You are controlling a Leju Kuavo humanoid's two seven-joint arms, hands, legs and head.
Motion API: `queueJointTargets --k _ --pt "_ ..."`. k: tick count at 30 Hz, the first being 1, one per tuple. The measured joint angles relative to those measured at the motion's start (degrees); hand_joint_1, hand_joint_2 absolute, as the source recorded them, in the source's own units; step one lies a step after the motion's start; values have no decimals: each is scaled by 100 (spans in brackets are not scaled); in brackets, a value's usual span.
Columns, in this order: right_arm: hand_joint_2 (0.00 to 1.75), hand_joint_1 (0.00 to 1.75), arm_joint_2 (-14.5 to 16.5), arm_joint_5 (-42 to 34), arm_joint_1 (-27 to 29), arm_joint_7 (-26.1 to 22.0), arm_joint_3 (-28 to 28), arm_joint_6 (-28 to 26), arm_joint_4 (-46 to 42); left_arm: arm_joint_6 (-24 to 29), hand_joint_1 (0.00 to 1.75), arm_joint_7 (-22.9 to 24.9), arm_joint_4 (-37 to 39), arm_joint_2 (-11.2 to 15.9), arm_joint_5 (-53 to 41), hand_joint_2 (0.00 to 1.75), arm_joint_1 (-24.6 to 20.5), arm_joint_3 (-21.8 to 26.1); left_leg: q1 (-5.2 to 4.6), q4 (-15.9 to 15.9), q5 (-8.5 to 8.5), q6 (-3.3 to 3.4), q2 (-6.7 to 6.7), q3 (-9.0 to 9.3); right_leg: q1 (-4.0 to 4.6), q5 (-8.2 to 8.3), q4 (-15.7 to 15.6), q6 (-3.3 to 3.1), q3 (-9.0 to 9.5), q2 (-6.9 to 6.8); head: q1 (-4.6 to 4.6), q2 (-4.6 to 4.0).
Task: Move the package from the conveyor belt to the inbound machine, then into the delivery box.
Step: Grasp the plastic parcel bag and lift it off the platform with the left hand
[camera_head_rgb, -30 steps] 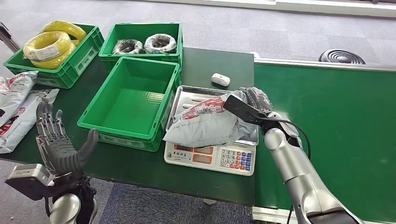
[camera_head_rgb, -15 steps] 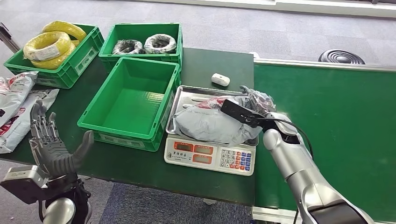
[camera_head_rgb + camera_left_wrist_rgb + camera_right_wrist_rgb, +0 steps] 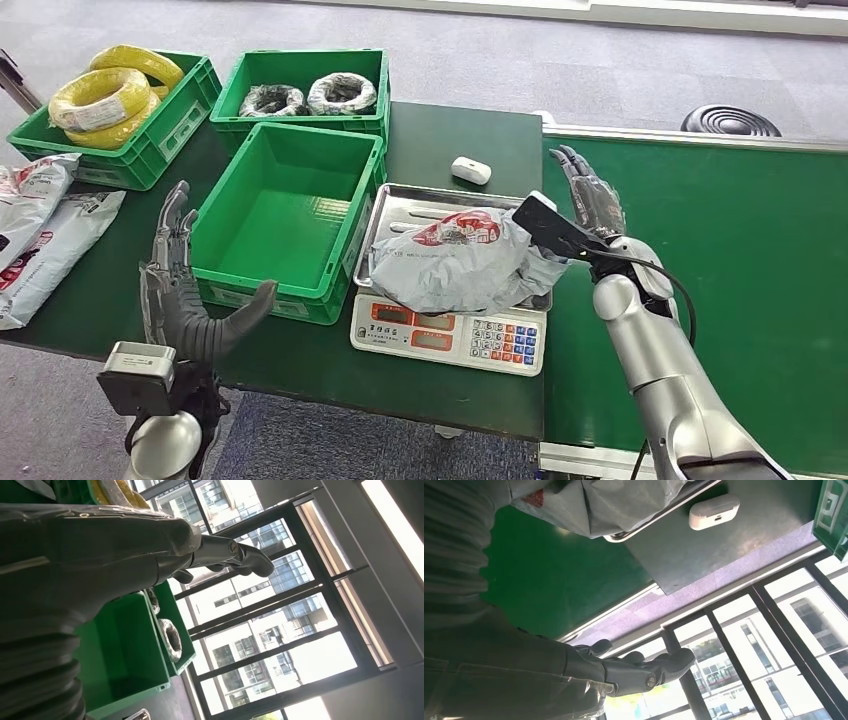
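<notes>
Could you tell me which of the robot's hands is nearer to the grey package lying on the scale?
The right hand: it hovers open just beside the grey package. The left hand is across the empty green bin, at the table's front edge.

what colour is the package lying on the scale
Grey package with a red and white printed patch on top, clearest in the head view.

grey package (image 3: pixel 455 262) on scale tray (image 3: pixel 400 200), right hand (image 3: pixel 590 195) apparently released

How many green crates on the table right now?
3. The empty crate sits left of the scale. The crate with yellow coils stands at the far left. The crate with dark coils is behind the empty one. None looks hidden.
</notes>
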Motion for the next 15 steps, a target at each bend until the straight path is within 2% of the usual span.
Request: queueJointTargets --k 3,5,10,15 --pt "175 0 1 -116 63 -182 -87 -16 -96 -4 0 81 49 40 -64 175 -98 -99 0 0 0 0 -1 -1 0 0 0 0 -3 -1 -1 0" --pt "175 0 7 -325 127 -488 -167 -50 -207 -72 0 367 172 72 -226 175 -327 -208 0 1 2 2 -10 -5 0 0 0 0 -4 -8 0 0" --pt "175 0 65 -827 431 -911 -406 -178 -706 -689 0 1398 956 40 -666 175 -1515 -663 -1 5 10 6 -26 -9 -1 5 0 5 -1 -23 -1 0" --pt "175 0 142 -1265 971 -1114 -665 -211 -1243 -1498 0 2473 2322 -341 -1175 175 -2831 -1344 -1 17 12 9 -34 -18 -3 8 0 8 -2 -29 -1 0"
